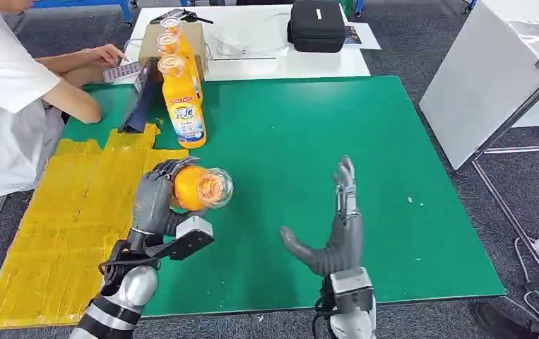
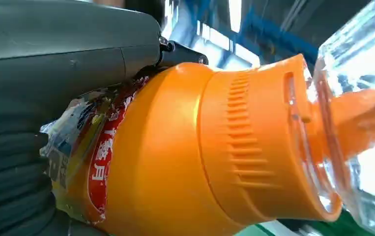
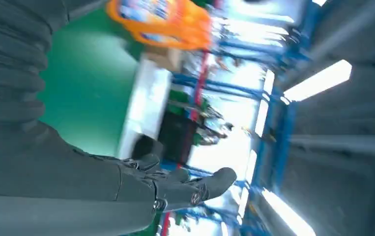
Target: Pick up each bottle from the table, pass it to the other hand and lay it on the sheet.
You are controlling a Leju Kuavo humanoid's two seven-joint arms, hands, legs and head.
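Over green table, left hand gripping one orange bottle, three bottles standing, right hand spread empty

Worktop: sheet on its left part. Three bottles upright in a row behind the sheet, tablet just left of them. Held bottle in left robot hand by the sheet's right edge; right robot hand well right, apart.

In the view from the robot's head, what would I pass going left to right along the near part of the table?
Yellow sheet → left robot hand holding an orange bottle → bare green mat → open right robot hand → more green mat, then grey floor.
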